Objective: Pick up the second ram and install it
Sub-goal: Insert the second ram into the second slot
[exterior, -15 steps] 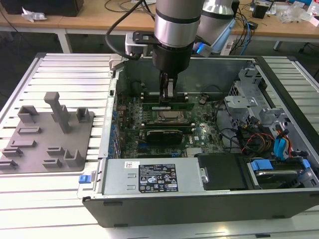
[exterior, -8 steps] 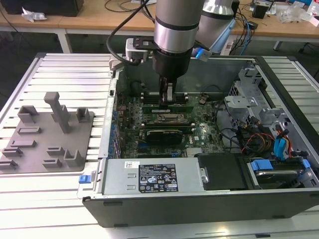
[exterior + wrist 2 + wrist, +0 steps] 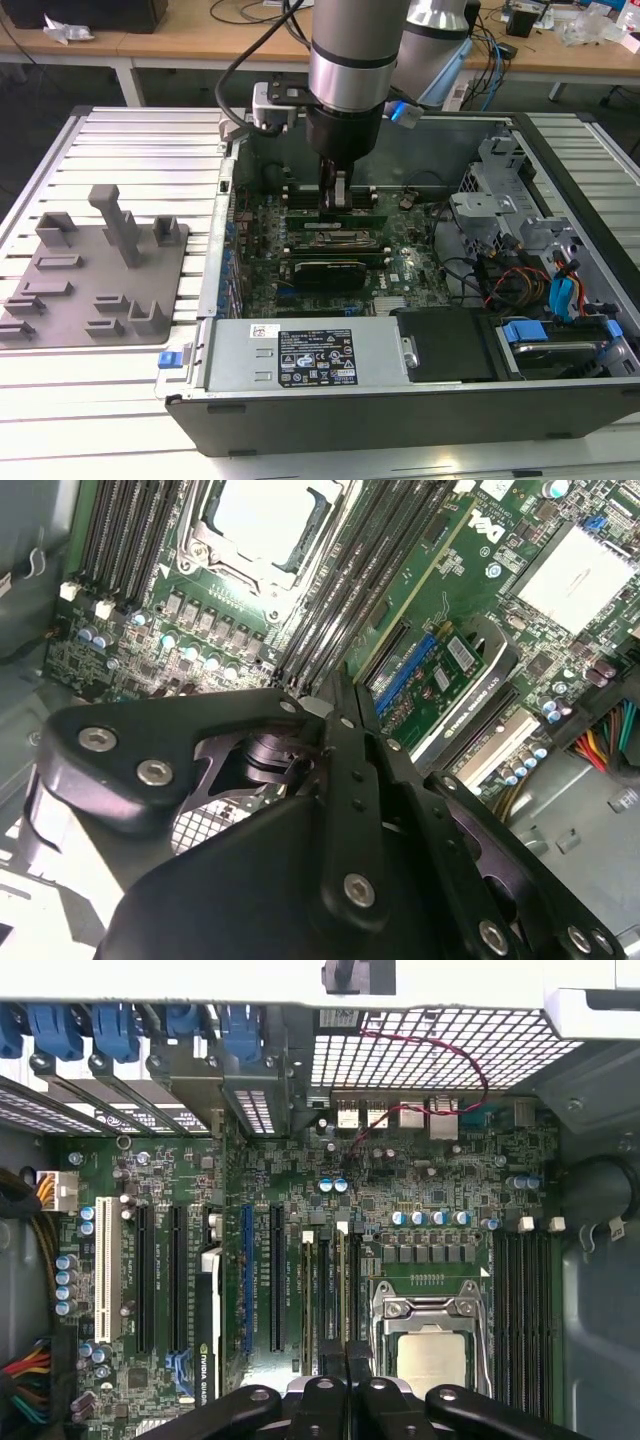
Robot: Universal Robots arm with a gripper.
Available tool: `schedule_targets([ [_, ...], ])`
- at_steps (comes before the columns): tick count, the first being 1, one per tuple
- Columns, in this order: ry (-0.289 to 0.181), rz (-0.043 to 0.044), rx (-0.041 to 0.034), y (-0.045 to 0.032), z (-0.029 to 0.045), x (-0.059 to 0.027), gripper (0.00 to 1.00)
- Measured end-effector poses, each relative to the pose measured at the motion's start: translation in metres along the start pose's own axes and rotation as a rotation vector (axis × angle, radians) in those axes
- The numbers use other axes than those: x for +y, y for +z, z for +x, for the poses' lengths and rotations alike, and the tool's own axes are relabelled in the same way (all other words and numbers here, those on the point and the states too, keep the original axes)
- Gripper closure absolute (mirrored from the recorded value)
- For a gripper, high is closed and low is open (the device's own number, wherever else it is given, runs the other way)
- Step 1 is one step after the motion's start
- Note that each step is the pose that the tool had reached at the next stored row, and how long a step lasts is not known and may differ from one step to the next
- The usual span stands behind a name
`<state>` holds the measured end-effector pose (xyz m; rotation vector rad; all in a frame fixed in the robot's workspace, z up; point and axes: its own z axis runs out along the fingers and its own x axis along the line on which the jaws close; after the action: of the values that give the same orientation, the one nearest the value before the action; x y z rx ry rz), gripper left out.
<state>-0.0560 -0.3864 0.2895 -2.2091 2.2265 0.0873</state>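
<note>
Gripper: closest to us in both wrist views, black links in the foreground. We see its fingers clenched together, tips above the memory slots.
Second ram: held on edge in the air above the slots just beside the CPU socket, right under the fingertips. It is pinched, not only touched.
Black slots: we see a further bank on the socket's other side.
Case: open, lying on the slatted table.
Fixture: grey blocks on the exterior view's left, well apart from the arm.
</note>
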Motion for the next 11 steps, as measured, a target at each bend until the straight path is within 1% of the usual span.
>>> schedule_targets([
  [9, 0.0, 0.0, 0.0, 0.0003, 0.0, 0.0, 0.91],
  [11, 0.0, 0.0001, -0.0022, 0.0008, -0.0007, 0.0, 0.91],
])
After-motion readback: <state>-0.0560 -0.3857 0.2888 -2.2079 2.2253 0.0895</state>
